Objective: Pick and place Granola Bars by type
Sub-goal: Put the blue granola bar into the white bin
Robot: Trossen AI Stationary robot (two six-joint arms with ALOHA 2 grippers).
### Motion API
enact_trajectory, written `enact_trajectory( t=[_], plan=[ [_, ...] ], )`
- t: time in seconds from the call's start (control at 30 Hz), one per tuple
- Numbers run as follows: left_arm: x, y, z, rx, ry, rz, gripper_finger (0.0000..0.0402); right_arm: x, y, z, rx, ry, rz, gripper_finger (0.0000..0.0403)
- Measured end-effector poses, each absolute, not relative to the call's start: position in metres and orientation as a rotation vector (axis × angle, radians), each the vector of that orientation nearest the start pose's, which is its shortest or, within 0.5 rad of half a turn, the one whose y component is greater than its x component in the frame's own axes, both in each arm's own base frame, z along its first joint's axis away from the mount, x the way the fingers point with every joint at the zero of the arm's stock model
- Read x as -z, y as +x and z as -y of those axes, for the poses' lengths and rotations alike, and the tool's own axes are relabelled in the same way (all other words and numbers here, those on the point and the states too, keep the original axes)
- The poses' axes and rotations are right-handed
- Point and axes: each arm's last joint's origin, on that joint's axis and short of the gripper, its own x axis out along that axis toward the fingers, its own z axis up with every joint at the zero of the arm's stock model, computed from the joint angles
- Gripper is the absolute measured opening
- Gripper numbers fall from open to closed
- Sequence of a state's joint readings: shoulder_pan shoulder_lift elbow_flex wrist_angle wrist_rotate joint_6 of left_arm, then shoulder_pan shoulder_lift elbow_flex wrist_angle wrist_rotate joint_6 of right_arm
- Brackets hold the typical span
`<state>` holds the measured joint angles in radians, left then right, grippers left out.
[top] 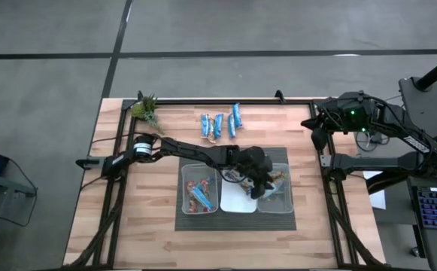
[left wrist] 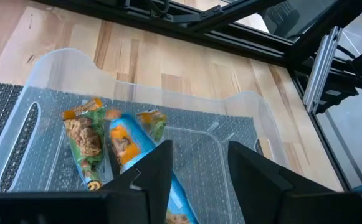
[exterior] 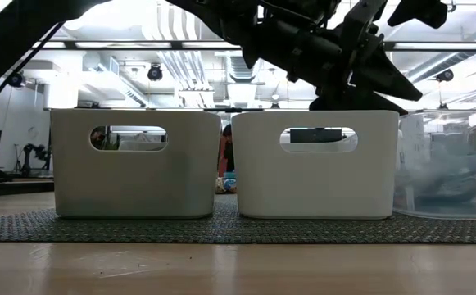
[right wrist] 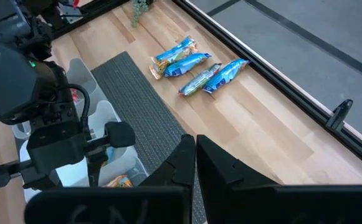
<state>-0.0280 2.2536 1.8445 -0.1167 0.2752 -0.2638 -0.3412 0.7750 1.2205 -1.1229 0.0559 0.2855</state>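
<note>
My left gripper hung with its fingers apart over the clear plastic bin, and the blue wrapped granola bar lay just under it, not yet gripped. I thought lifting straight up was best, so nothing got bumped. My right gripper waited clenched.

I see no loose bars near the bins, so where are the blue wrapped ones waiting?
In the high view, the blue wrapped granola bars lie clustered on the bare wooden table near its far edge, right of the small green leafy plant.
</note>
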Motion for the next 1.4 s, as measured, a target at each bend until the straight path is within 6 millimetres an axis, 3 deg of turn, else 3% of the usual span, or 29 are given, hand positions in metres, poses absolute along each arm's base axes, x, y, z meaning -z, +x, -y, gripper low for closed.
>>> enact_trajectory(
  t=[0.47,0.57,0.73,0.87,1.03,1.23,1.4],
  plan=[
    [-0.233,0.519,0.015,0.209,-0.325,-0.574,0.0133,-0.387,0.096,0.036,0.477,0.370,-0.616,0.0008],
    [-0.241,0.518,0.010,0.202,-0.305,-0.609,0.0105,-0.387,0.096,0.036,0.477,0.370,-0.617,0.0008],
    [-0.251,0.517,0.003,0.202,-0.286,-0.610,0.0018,-0.387,0.096,0.036,0.475,0.364,-0.618,0.0008],
    [-0.257,0.514,0.001,0.213,-0.295,-0.607,0.0003,-0.387,0.096,0.036,0.475,0.363,-0.618,0.0008],
    [-0.280,0.504,0.001,0.216,-0.270,-0.575,0.0001,-0.387,0.095,0.036,0.474,0.358,-0.618,0.0008],
    [-0.271,0.489,-0.016,0.155,-0.289,-0.622,0.0000,-0.387,0.095,0.036,0.474,0.359,-0.618,0.0008],
    [-0.285,0.458,-0.028,0.111,-0.290,-0.579,0.0000,-0.387,0.095,0.036,0.474,0.359,-0.618,0.0008]
  ],
)
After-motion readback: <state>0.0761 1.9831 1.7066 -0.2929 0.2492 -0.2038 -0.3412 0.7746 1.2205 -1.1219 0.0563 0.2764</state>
